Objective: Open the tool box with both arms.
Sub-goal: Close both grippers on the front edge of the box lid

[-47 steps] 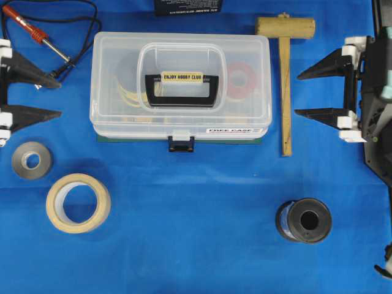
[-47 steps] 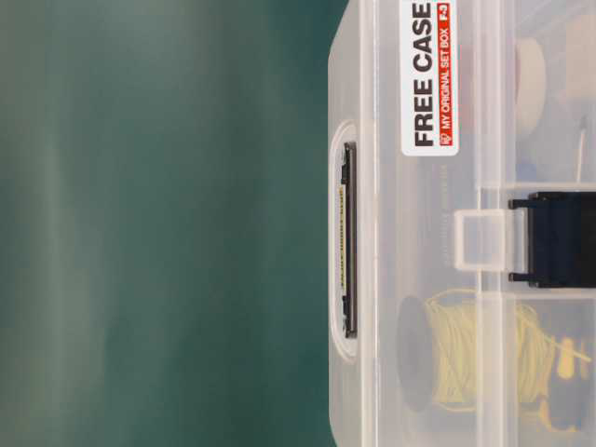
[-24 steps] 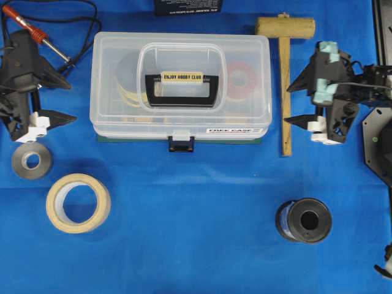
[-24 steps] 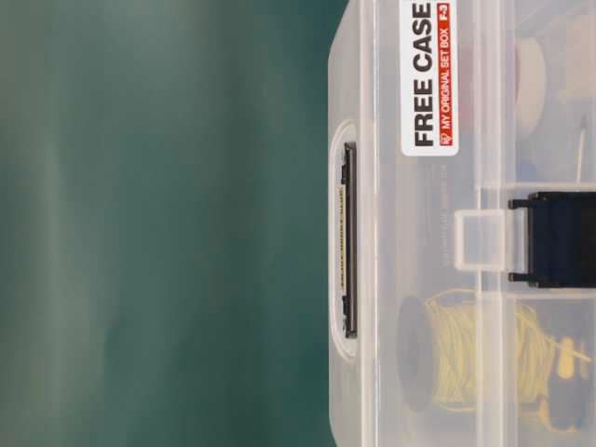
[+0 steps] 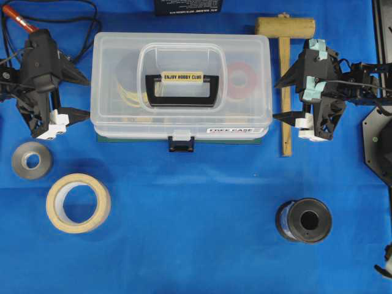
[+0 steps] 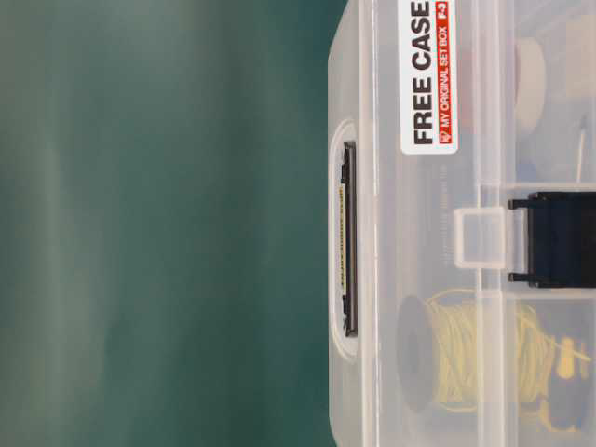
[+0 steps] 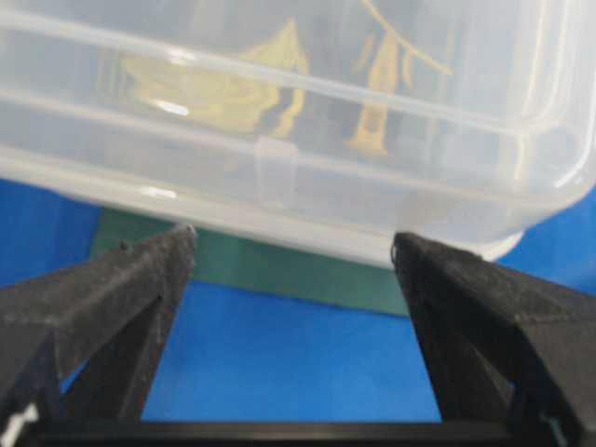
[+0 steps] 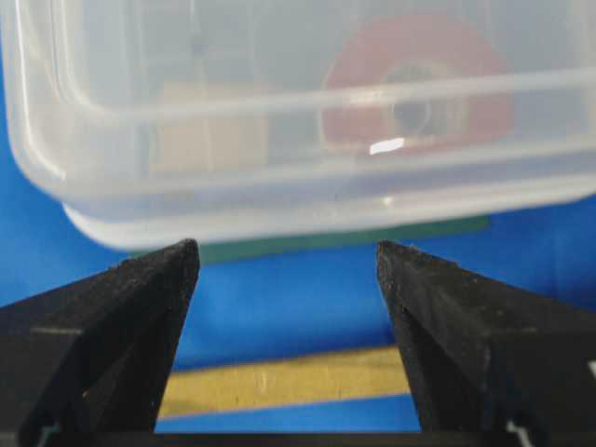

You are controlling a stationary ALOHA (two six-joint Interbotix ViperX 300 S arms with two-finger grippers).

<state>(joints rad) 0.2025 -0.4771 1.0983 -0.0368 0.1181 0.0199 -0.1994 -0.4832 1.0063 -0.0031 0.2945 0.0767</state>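
Note:
The clear plastic tool box [image 5: 180, 86] lies shut on the blue cloth, its black handle [image 5: 181, 90] with yellow label on top and its dark latch [image 5: 182, 144] at the front. It also shows in the table-level view [image 6: 466, 223], the left wrist view [image 7: 307, 121] and the right wrist view [image 8: 298, 121]. My left gripper [image 5: 86, 96] is open at the box's left end, fingertips just short of it [image 7: 293, 244]. My right gripper [image 5: 277, 98], with teal tape, is open at the box's right end, above the hammer handle [image 8: 287, 250].
A wooden hammer [image 5: 285, 79] lies right of the box, under the right gripper. A soldering iron [image 5: 24, 23] with cable lies at back left. A grey tape roll [image 5: 31, 160], a masking tape roll [image 5: 78, 203] and a dark spool [image 5: 304, 220] lie in front.
Both grippers have moved inward toward the box's ends and turned, staying open. The box has not moved.

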